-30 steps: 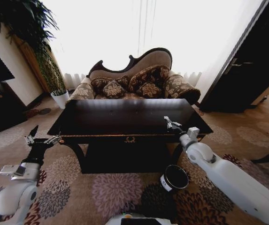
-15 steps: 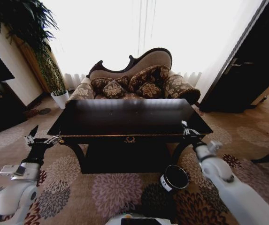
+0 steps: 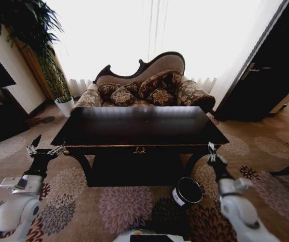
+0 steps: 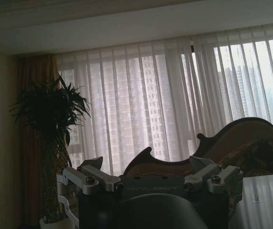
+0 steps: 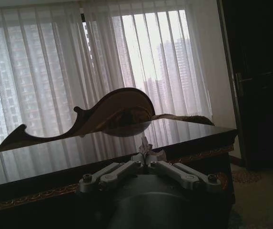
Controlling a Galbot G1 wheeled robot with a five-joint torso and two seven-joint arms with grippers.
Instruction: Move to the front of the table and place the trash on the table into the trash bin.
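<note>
Pinching a white paper wad (image 5: 146, 144) between closed fingers, the right gripper (image 3: 212, 154) hangs off the table's (image 3: 134, 126) front right corner, above the trash bin (image 3: 187, 191) on the carpet. The left gripper (image 3: 46, 149), fingers spread, waits off the left corner.

Embossed "GALBOT" faintly legible on left gripper (image 4: 153, 183) body. White label on trash bin (image 3: 187, 192): print unreadable.
</note>
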